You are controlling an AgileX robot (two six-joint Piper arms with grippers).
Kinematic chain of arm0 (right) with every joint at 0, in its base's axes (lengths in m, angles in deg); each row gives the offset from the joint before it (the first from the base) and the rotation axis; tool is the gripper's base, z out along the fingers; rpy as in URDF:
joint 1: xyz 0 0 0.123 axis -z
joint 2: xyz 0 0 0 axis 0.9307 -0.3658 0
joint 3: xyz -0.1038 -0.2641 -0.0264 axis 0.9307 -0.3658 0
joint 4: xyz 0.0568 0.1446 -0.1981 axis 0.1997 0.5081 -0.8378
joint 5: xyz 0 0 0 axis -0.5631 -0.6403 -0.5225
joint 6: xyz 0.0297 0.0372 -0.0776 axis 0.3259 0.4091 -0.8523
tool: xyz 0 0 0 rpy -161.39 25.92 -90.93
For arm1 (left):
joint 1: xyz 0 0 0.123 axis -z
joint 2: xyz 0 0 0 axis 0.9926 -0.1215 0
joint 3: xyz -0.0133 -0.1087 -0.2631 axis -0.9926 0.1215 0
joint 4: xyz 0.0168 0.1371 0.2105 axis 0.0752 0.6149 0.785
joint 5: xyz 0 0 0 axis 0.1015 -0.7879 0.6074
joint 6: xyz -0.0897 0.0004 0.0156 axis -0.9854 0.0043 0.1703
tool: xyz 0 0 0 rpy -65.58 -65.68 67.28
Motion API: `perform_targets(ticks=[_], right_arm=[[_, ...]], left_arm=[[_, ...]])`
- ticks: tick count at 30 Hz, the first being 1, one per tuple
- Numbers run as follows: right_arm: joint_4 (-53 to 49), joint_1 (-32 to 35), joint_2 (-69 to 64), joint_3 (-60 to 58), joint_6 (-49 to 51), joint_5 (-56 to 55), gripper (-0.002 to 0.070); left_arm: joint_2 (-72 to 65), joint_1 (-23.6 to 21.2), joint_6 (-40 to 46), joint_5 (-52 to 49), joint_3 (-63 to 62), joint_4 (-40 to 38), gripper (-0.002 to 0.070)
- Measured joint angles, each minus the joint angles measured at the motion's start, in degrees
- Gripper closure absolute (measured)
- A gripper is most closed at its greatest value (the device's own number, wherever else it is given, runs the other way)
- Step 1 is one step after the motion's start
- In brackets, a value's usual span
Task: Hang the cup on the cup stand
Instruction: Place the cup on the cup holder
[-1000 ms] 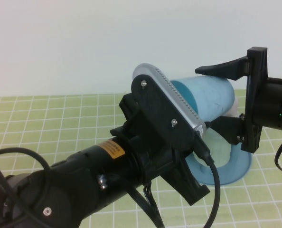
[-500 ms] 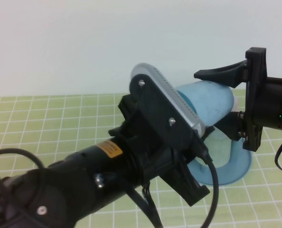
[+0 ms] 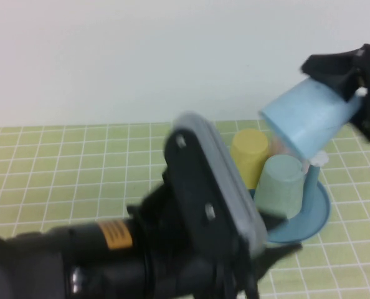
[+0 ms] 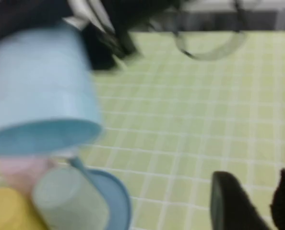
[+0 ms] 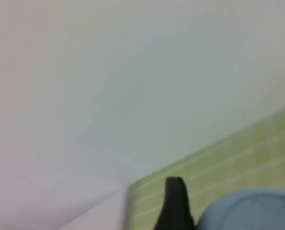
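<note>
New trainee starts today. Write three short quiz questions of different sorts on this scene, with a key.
1. True or false: the right claw holds the sky-blue cup above the cup stand.
2. Which cups already sit on the stand? A) yellow cup and grey-green cup B) red and black
3. Fill in: the left claw, raised near the stand, grips ____.

Key: 1 true; 2 A; 3 nothing

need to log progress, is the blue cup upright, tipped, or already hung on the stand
Tipped, not hung: the cup is held by the right gripper, mouth angled down above the cup stand. The left gripper is raised, empty.
</note>
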Motion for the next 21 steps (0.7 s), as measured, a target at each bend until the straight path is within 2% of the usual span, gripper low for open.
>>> perform_targets(ticks=[2,3,8,13,15,21], right_arm=[[0.21,0.0,1.37,0.0,-8.15,-3.66,0.0153],[0.33,0.0,2.12,0.0,-12.87,-5.66,0.0154],[1.08,0.0,5.74,0.0,-35.9,-12.32,0.0154],[1.22,0.0,8.61,0.0,-52.89,-14.48,0.0154],[1.22,0.0,9.29,0.0,-55.54,-14.61,0.0154],[1.22,0.0,9.4,0.0,-57.25,-14.61,0.0154]], left_arm=[[0.03,0.0,-0.72,-2.12,0.0,2.38,0.0662],[0.03,0.0,-1.91,-2.65,0.0,4.17,0.0674],[0.03,-3.81,-13.5,-7.05,0.0,15.35,0.0675],[0.03,-13.32,-24.06,-14.4,0.0,26.34,0.0675],[0.13,-18.38,-27.21,-16.52,0.0,28.61,0.0675],[1.91,-31.33,-32.71,-20.28,0.0,28.51,0.0675]])
